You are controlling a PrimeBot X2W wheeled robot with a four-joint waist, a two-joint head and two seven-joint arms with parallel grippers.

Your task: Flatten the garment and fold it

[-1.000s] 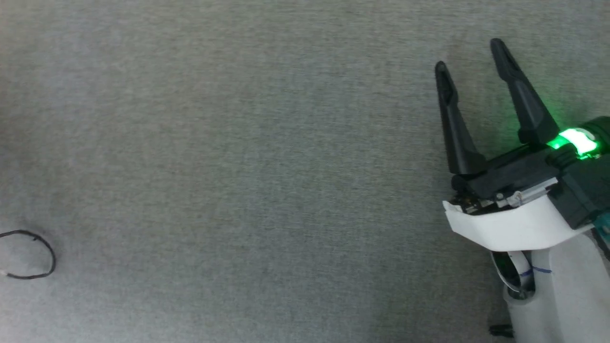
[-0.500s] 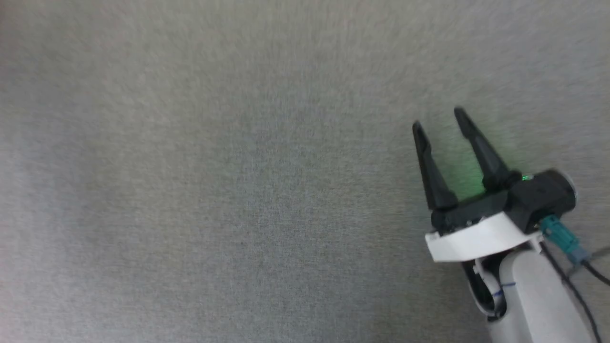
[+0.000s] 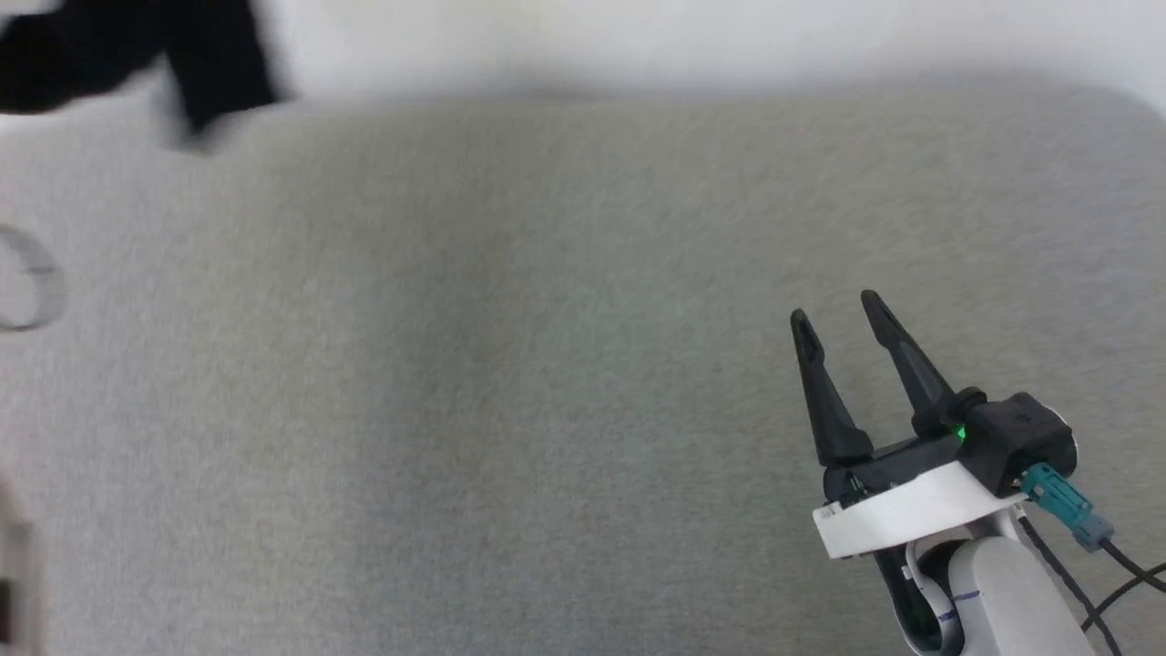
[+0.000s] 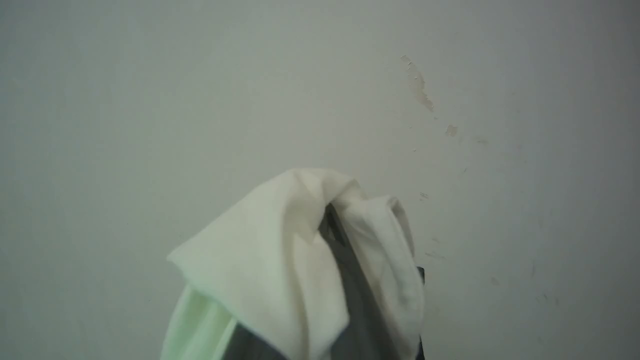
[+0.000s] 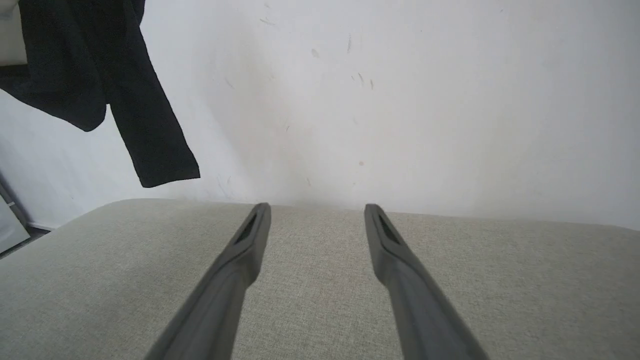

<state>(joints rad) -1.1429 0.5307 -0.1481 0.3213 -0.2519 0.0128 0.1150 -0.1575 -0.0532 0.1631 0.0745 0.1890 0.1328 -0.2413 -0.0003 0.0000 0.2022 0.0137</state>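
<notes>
Item: garment (image 5: 125, 100), hanging clear of bench (image 3: 510, 364), far left, black sleeve dangling. Holder: left claw (image 4: 330, 225), seemingly clenched on its white cloth, tips buried. Spare: right claw (image 3: 834, 306), released, near right. Suggested: pinch a free edge, spread flat.

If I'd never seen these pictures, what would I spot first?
Probably the garment: its black sleeve dangles in the air at the upper left, above the grey fabric surface. Next, the right pincer, wide open and empty at the lower right.
</notes>
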